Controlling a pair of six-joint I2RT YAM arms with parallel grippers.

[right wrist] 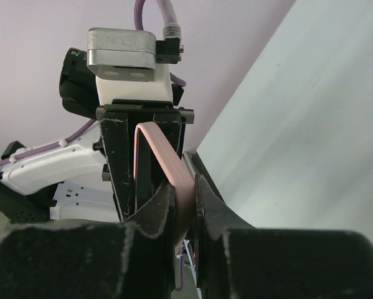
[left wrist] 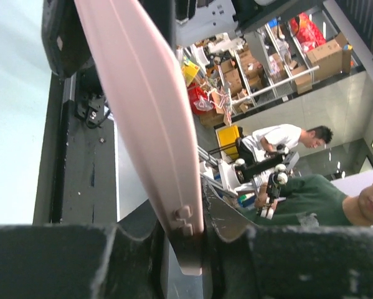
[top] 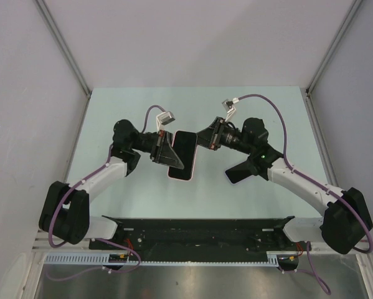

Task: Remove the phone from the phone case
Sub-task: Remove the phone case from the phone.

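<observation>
On the left side of the top view, the left gripper (top: 165, 151) reaches toward the middle of the table (top: 142, 112) and is closed on the left long edge of the phone case (top: 180, 177). The case is pink and it is lifted above the table, not lying on it. In the left wrist view the case (left wrist: 155, 124) goes as a pale pink band from the top down to the bottom middle. There it sits tight between the two dark fingers (left wrist: 80, 261), and small raised side buttons show just above them.

In the middle of the top view, the phone (top: 186, 149) shows its black screen upward. It is inside the case, and the pink rim shows around its lower end. Phone and case hang between the two grippers, a little nearer to the left one.

On the right, the right gripper (top: 203, 140) comes from the other side and holds the upper right edge of the case. In the right wrist view the pink edge (right wrist: 174, 174) stands upright between the black fingers (right wrist: 155, 218), which press on it from both sides. The left gripper (right wrist: 142, 162) is directly behind it, also clamped on the case.
</observation>
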